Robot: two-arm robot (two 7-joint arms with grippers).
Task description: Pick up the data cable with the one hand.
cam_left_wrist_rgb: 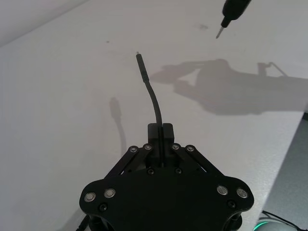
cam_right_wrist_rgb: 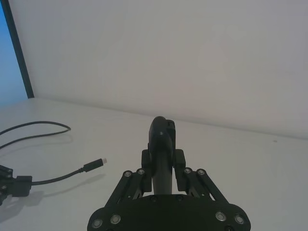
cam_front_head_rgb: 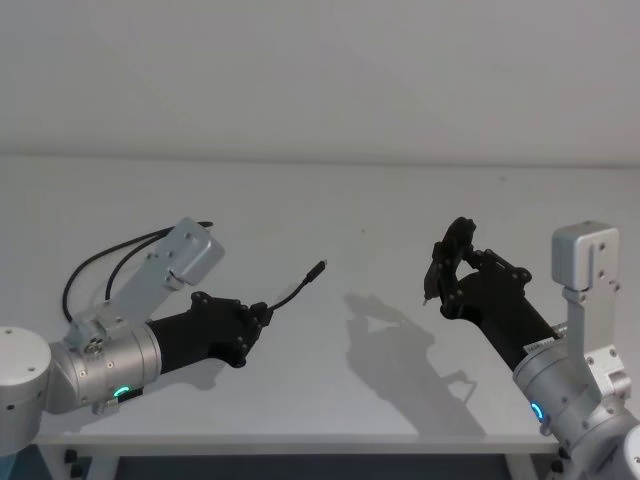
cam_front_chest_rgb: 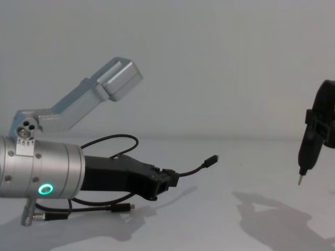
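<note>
My left gripper point(cam_front_head_rgb: 257, 314) hangs low over the table's left side, shut on the data cable point(cam_front_head_rgb: 291, 292). A short length of thin black cord curves forward out of the fingertips point(cam_left_wrist_rgb: 166, 129) and ends in a small plug point(cam_front_chest_rgb: 211, 159) held in the air. The rest of the data cable point(cam_front_chest_rgb: 116, 138) loops back behind the arm, and its other plug point(cam_front_chest_rgb: 124, 207) lies by the table under the arm. My right gripper point(cam_front_head_rgb: 446, 268) is raised at the right, shut on a black pen-like tool point(cam_front_chest_rgb: 308, 147) with a metal tip pointing down.
The white table point(cam_front_head_rgb: 330, 210) runs back to a plain wall. A thicker black robot wire with a silver barrel plug point(cam_front_chest_rgb: 44, 216) hangs under the left arm. The pen tool point(cam_left_wrist_rgb: 228, 13) hovers beyond the cable's free plug point(cam_right_wrist_rgb: 96, 164). The table's front edge point(cam_front_head_rgb: 300, 446) is near.
</note>
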